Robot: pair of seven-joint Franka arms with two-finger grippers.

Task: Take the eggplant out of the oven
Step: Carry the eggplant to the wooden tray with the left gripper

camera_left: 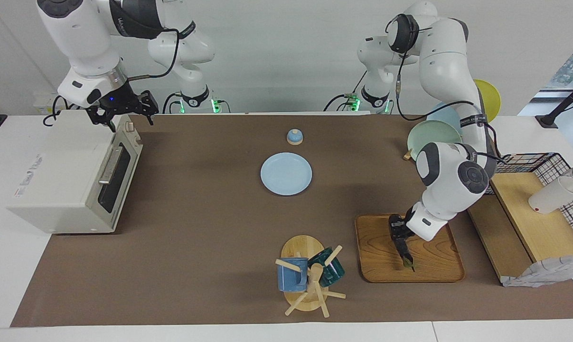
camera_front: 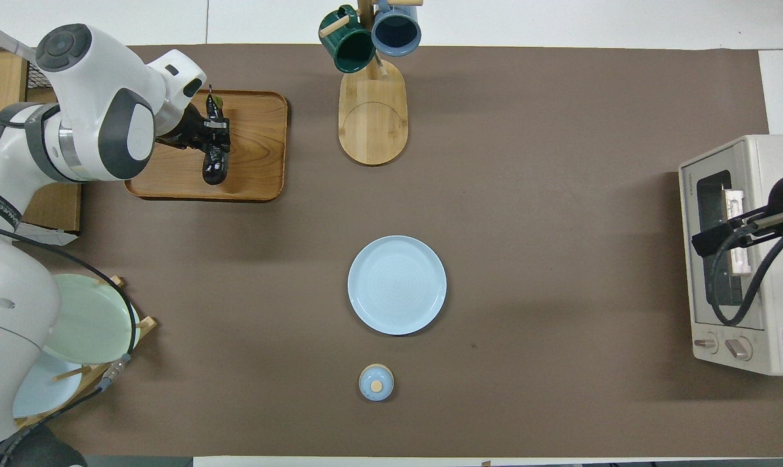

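Nearest the facing camera: mug rack (camera_left: 305, 273) with blue mug (camera_left: 292, 274) and green mug (camera_left: 331, 268), farthest from the robots on the bench (camera_left: 196, 228). Beside it, toward the left arm's end: wooden tray (camera_left: 436, 266). Left claw (camera_left: 405, 254) low over the tray, closed around the eggplant (camera_front: 215, 167); eggplant dark, tilted, stem end (camera_front: 214, 102) pointing away from the robots, lower end at or just above the tray surface, contact not determinable. Eggplant well apart from the oven (camera_left: 72, 175). Mid-bench: pale blue plate (camera_left: 286, 173), bare. Nearer the robots: small blue lidded pot (camera_left: 295, 137). Dish rack with green plate (camera_left: 431, 135) at the left arm's end. Oven at the right arm's end, door (camera_left: 113, 175) closed, handle facing the bench centre. Right claw (camera_left: 122, 114) above the middle of the oven's door side; finger gap not discernible, nothing seen held.
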